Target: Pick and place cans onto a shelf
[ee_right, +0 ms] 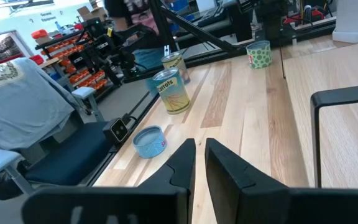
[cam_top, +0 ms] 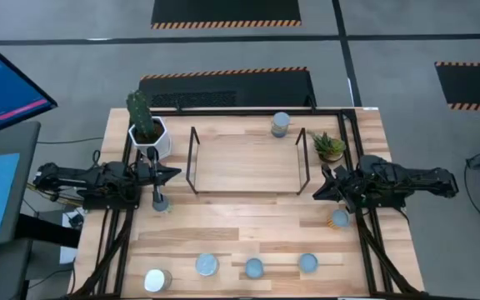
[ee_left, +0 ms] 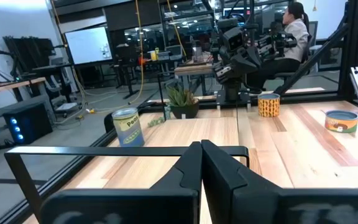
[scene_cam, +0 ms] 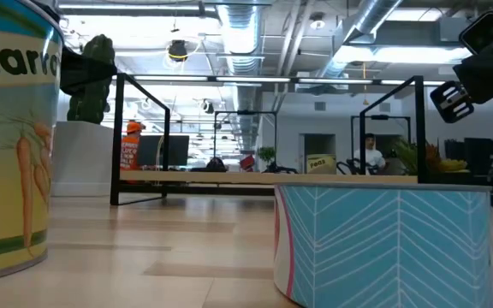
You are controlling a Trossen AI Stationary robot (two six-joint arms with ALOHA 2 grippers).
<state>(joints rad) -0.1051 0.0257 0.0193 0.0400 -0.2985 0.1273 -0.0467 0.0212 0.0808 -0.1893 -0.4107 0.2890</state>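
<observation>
From above, the pale wooden table (cam_top: pixel 248 221) carries a low shelf of thin black metal rods (cam_top: pixel 247 158) at the middle of its far half, with nothing standing inside it. One silvery-topped can (cam_top: pixel 280 124) stands at the far edge, just behind the shelf. Four more cans line the near edge: a white-topped one (cam_top: pixel 156 280) at the near left corner, then three pale blue-topped ones (cam_top: pixel 207 265), (cam_top: pixel 254 268), (cam_top: pixel 307 263). A small grey can (cam_top: pixel 161 202) stands by the left edge, right under the left gripper (cam_top: pixel 170 174), and an orange-spotted can (cam_top: pixel 339 219) stands near the right edge, just in front of the right gripper (cam_top: pixel 321 185). A white faceted pot with a cactus (cam_top: pixel 148 132) stands at the shelf's far left end, a small spiky green plant (cam_top: pixel 329 147) at its far right end.

At table height, a teal chevron-patterned can (scene_cam: pixel 383 239) and a carrot-labelled can (scene_cam: pixel 11 137) fill the foreground, the shelf behind them.

In the left wrist view the left gripper's fingers (ee_left: pixel 191 171) are pressed together, holding nothing; a person sits beyond the table.

In the right wrist view the right gripper's fingers (ee_right: pixel 185 165) stand slightly apart, empty.
</observation>
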